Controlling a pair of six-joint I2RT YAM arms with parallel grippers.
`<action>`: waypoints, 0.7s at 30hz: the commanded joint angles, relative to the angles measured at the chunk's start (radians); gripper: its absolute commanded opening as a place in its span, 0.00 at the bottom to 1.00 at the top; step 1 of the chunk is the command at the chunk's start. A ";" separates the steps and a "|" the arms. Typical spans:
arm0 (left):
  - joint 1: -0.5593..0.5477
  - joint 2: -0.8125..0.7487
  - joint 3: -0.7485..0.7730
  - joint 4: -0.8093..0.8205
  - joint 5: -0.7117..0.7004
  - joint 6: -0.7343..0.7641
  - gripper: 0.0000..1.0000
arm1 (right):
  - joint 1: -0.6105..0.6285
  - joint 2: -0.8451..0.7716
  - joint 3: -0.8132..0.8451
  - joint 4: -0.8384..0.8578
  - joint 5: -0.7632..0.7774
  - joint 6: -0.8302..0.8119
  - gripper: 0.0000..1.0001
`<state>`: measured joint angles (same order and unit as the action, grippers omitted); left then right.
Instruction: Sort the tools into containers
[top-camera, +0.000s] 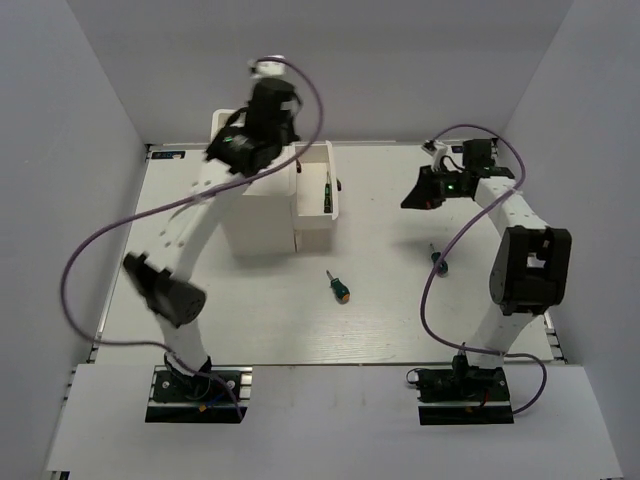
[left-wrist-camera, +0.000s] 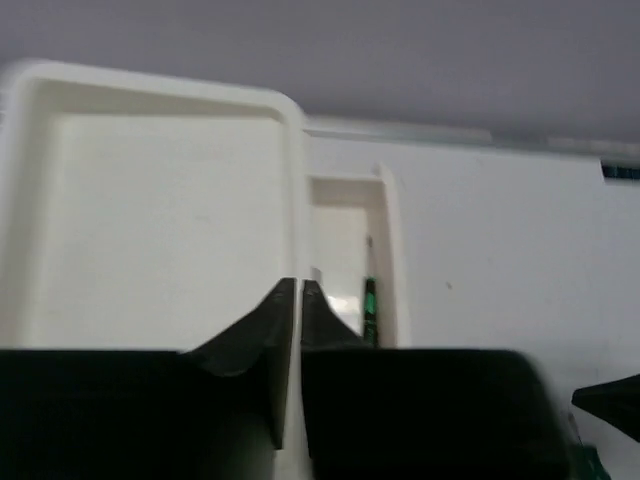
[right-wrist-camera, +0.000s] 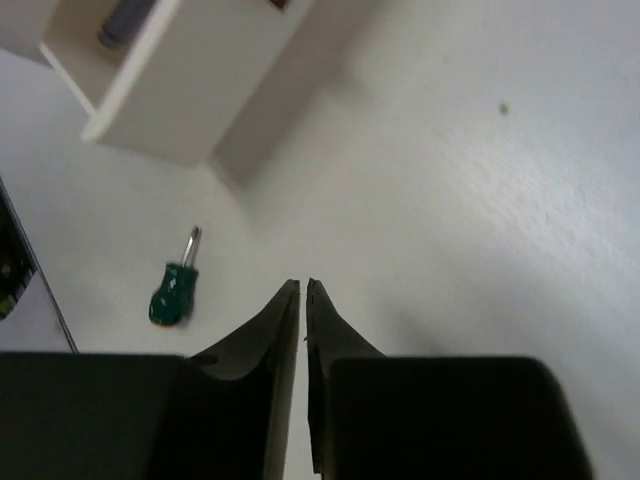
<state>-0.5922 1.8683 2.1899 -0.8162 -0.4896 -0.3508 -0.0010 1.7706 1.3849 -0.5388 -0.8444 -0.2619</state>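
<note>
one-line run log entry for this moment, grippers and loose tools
left gripper shut, empty, over tall white plastic box | right gripper shut, empty | stubby green-handled screwdriver loose on white table

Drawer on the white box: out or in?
Out. The drawer sticks out beside the white box, its inside open to the top camera, a green-handled tool lying in it.

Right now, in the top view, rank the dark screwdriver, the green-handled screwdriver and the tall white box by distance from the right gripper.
1. Dark screwdriver, just base-side of the right gripper.
2. Green-handled screwdriver, mid-table, to its left.
3. Tall white box, farther left.
</note>
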 joint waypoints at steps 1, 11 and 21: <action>0.136 -0.263 -0.111 -0.003 -0.251 -0.080 0.28 | 0.087 0.059 0.124 0.154 -0.078 0.032 0.14; 0.586 -0.354 -0.453 -0.001 -0.023 -0.206 0.63 | 0.272 0.306 0.408 0.324 0.364 0.173 0.24; 0.756 -0.199 -0.648 0.242 0.495 -0.215 0.53 | 0.363 0.506 0.620 0.347 0.368 0.210 0.21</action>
<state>0.1612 1.7096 1.5677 -0.7086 -0.2218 -0.5518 0.3428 2.2551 1.9461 -0.2363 -0.4698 -0.0868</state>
